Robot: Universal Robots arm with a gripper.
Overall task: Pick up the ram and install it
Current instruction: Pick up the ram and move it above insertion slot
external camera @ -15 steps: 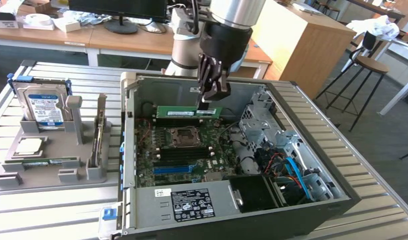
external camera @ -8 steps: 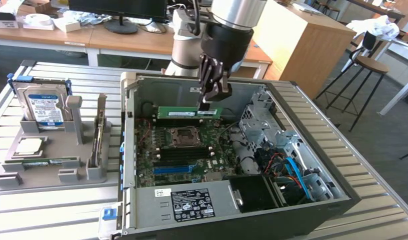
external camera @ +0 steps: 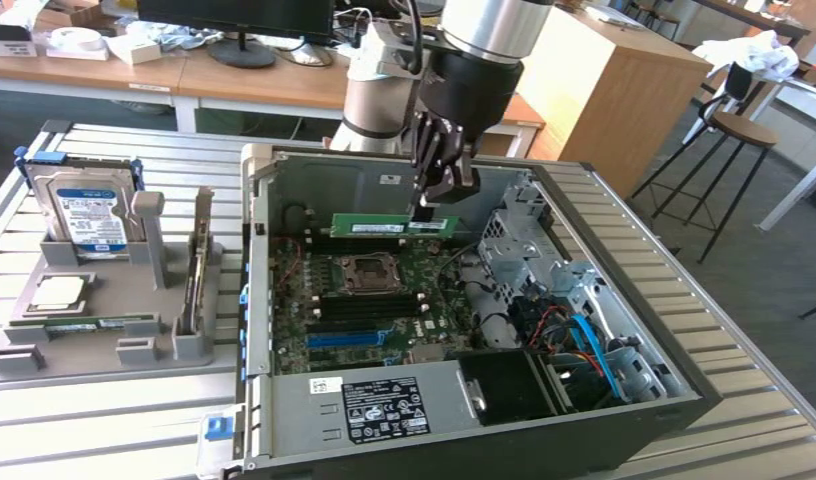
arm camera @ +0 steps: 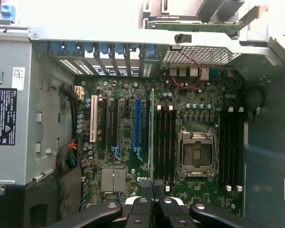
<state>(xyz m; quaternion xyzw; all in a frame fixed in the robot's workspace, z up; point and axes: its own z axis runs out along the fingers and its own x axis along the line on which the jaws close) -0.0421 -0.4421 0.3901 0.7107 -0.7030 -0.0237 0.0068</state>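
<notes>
Exterior view: in the upper centre of the frame, the hand point(external camera: 432, 208) is clamped on the ram point(external camera: 388, 226). It holds the ram level and on edge above the motherboard point(external camera: 368, 300), inside the open computer case point(external camera: 622, 330) on the bench point(external camera: 115, 420).

Wrist view: the ram point(arm camera: 152, 133) shows edge-on as a thin green strip between the blue slot point(arm camera: 137, 123) and the black memory slots point(arm camera: 165, 142), gripped in the hand point(arm camera: 152, 192).
</notes>
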